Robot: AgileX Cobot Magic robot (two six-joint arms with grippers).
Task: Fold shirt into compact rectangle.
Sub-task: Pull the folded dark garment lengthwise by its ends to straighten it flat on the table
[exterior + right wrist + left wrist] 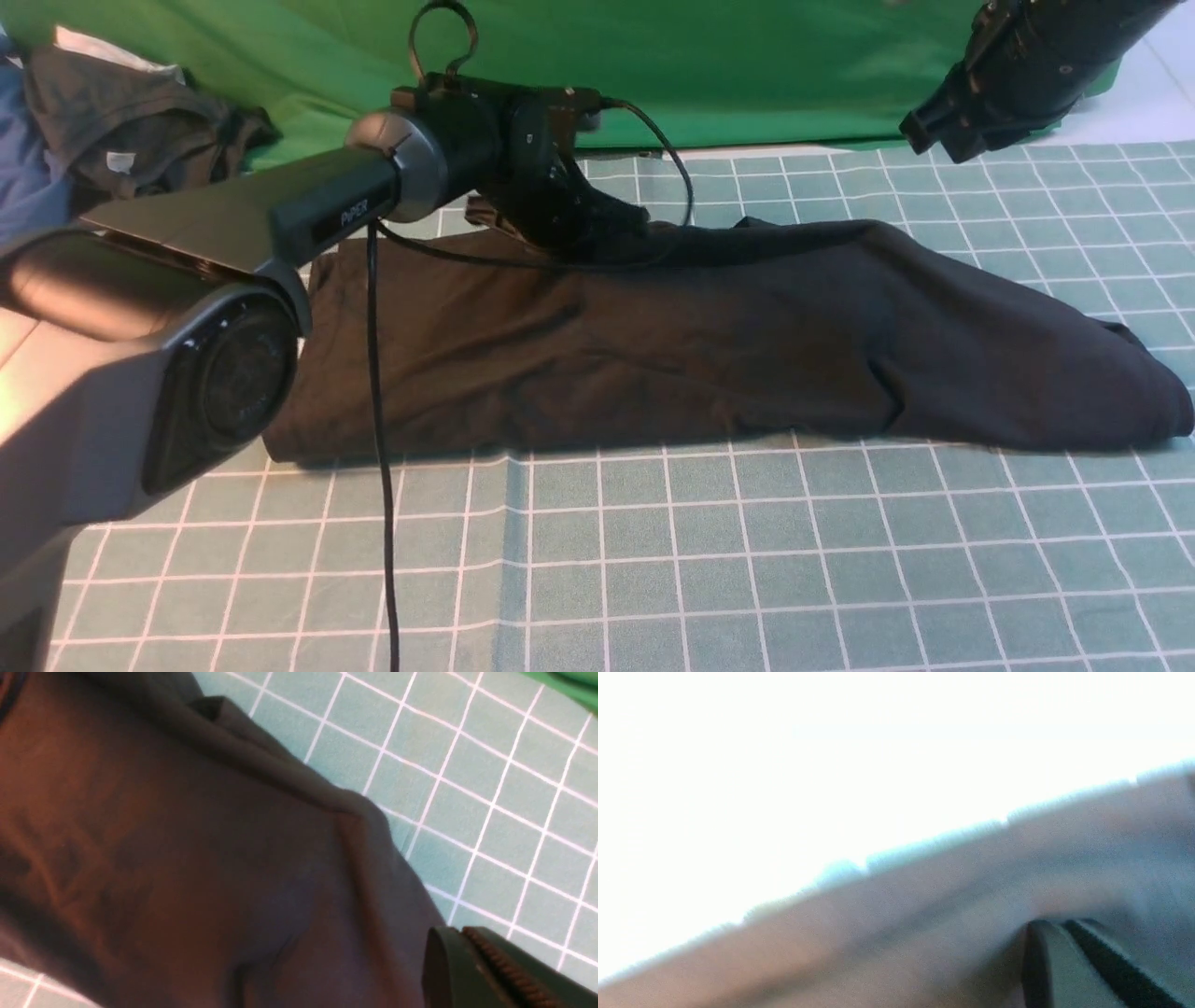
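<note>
Only the front view gives me the whole shirt (700,345). It is one dark band across the middle of the worktop (747,560), long axis 9 to 3 o'clock, tapering toward 3. The left wrist view is washed out.

There are two grippers. The left gripper (607,224) is closed at the shirt's 12 o'clock edge; I cannot tell if it pinches cloth. The right gripper (460,933) is closed, empty and raised at 2 o'clock.

A grey garment (140,121) and a blue garment (28,159) lie at 10 o'clock.

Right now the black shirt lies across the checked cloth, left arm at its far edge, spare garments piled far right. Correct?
No: the front view shows the spare garments piled at the far left. The black shirt does lie across the checked cloth, with the left arm at its far edge.
</note>
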